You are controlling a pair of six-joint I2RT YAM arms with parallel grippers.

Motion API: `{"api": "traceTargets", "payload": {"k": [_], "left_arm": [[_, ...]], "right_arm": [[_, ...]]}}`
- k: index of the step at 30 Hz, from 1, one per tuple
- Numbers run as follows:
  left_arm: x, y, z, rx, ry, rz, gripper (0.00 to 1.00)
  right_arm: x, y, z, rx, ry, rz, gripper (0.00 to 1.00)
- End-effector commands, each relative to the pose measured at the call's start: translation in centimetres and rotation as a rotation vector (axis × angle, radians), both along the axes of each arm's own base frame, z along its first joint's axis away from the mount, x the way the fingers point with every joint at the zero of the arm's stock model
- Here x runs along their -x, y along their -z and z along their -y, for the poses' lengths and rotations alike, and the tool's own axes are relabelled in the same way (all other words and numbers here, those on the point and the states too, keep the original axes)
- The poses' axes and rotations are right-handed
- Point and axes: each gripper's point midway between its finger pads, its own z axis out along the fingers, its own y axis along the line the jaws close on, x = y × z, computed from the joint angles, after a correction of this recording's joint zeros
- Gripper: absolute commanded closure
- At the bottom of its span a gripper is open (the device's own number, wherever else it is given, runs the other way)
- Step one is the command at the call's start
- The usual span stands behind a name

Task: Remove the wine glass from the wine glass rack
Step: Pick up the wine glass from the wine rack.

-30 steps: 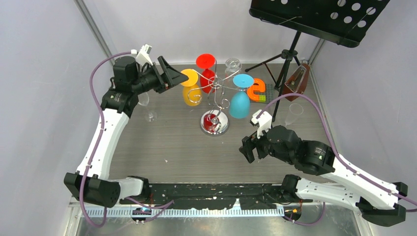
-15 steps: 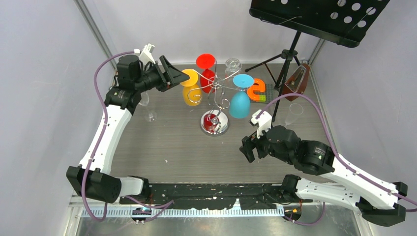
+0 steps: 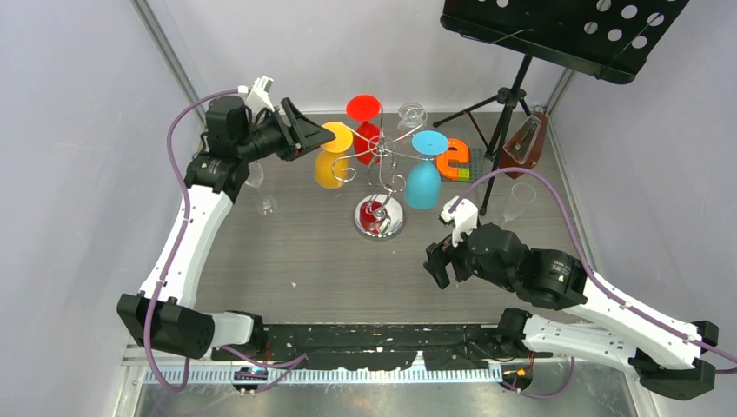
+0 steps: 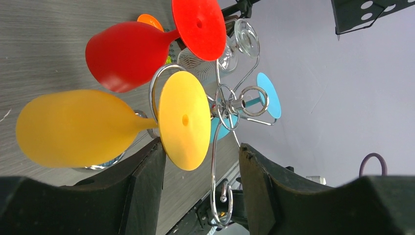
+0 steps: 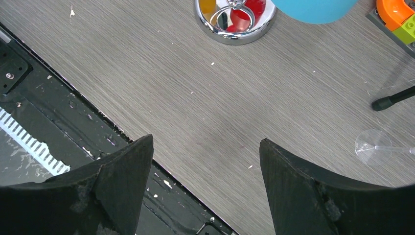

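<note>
**Q:** Item one, yellow wine glass (image 4: 78,127). Location?
**A:** Hung on the wine glass rack (image 3: 381,228), on the scroll-ended arm at the rack's left side. Its round foot sits between the two fingers of the left pincer (image 4: 201,147), which reaches in from the rack's left at arm height.

**Q:** Left pincer, condition?
**A:** Partway parted, straddling the edge of the foot. A gap shows between the foot and one finger. Whether the other finger (image 4: 147,181) touches the foot cannot be told. No clamp on the glass is seen.

**Q:** Orientation of the glass?
**A:** Inverted, with the foot uppermost at the wire and the bowl below. The long axis runs along the stem, near upright, and the bowl end leans a little away from the rack's central post.

**Q:** Neighbours on the rack?
**A:** Red wine glass (image 3: 365,130) on the far side and blue wine glass (image 3: 423,182) on the right side, both inverted. A clear glass (image 3: 411,115) hangs at the far right.

**Q:** Item two, right pincer (image 5: 205,142)?
**A:** Spread wide with nothing between its fingers. It sits above the bench (image 5: 205,83), near and to the right of the rack's mirrored base, well apart from it.
</note>
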Motion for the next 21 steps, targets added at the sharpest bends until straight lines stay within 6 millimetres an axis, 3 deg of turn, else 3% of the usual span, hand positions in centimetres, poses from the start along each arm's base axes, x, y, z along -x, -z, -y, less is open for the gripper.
{"api": "traceTargets", "payload": {"k": [1,9,21], "left_arm": [[1.2,-4.5,0.3,0.040,0.029,0.131,0.45],[1.4,-5.9,0.3,0.048,0.030,0.150,0.47],[0.7,-4.9,1.3,0.043,0.045,0.123,0.47]], "right_arm": [[-0.6,-1.2,-0.2,-0.044,0.013,0.043,0.14],[-0.4,-1.1,-0.2,-0.051,0.013,0.038,0.14],[-0.2,-0.7,0.0,-0.061,0.019,0.026,0.14]]}}
